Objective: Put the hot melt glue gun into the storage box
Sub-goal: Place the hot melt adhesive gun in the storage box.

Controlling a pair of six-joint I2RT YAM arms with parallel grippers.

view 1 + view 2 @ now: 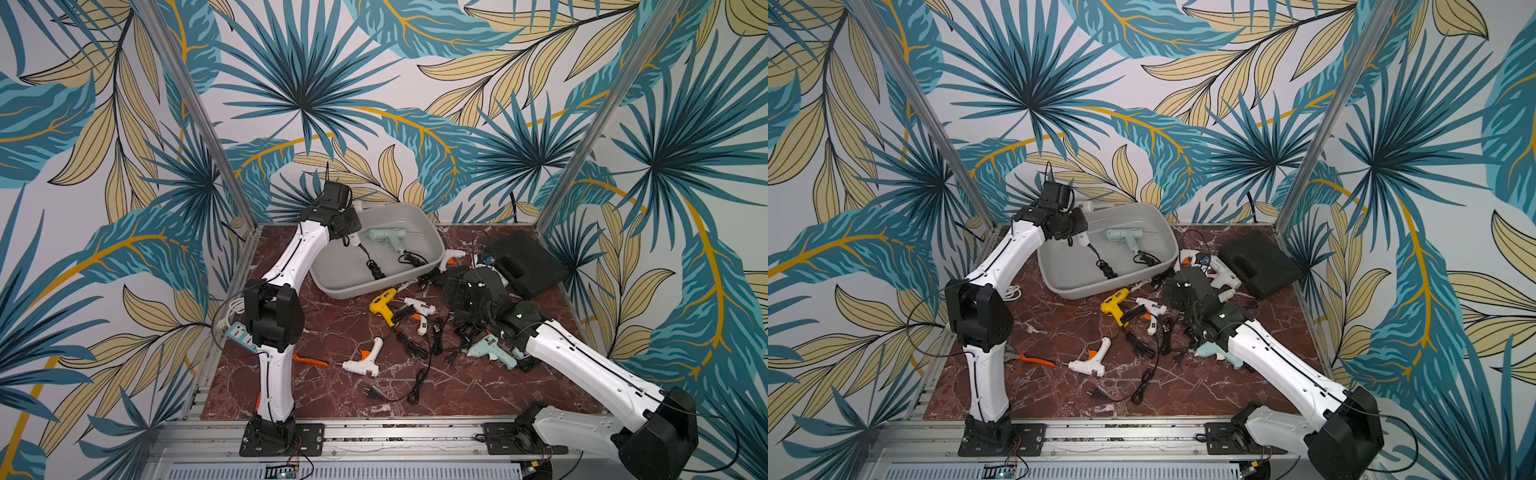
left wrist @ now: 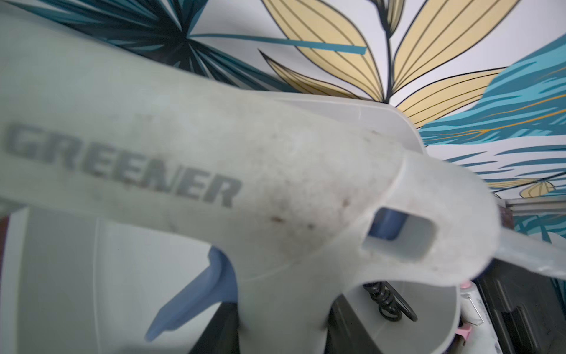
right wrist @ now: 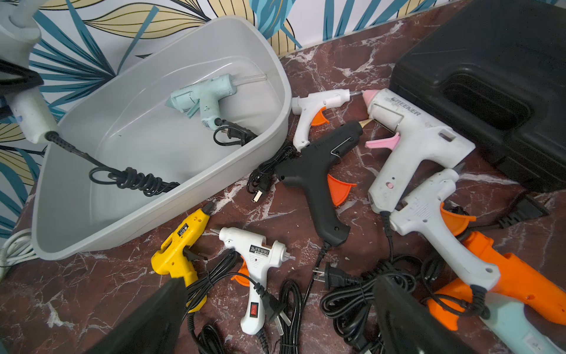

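Observation:
My left gripper (image 2: 281, 328) is shut on the handle of a white hot melt glue gun (image 2: 214, 153) with a blue trigger and grey lettering. It holds the gun above the far left end of the light grey storage box (image 1: 345, 272), and the gun's coiled cord (image 1: 375, 268) hangs down onto the box floor. A mint glue gun (image 1: 388, 237) lies inside the box. My right gripper (image 3: 278, 321) hovers open over the loose guns on the table, with a small white gun (image 3: 260, 260) below its gap and a yellow gun (image 3: 180, 248) beside one finger.
A black hard case (image 1: 528, 262) sits at the back right. A black gun (image 3: 318, 177), a white gun with a pink trigger (image 3: 410, 135), other guns and tangled cords crowd the table's middle. A white gun (image 1: 365, 359) and orange pliers (image 1: 309, 360) lie toward the front.

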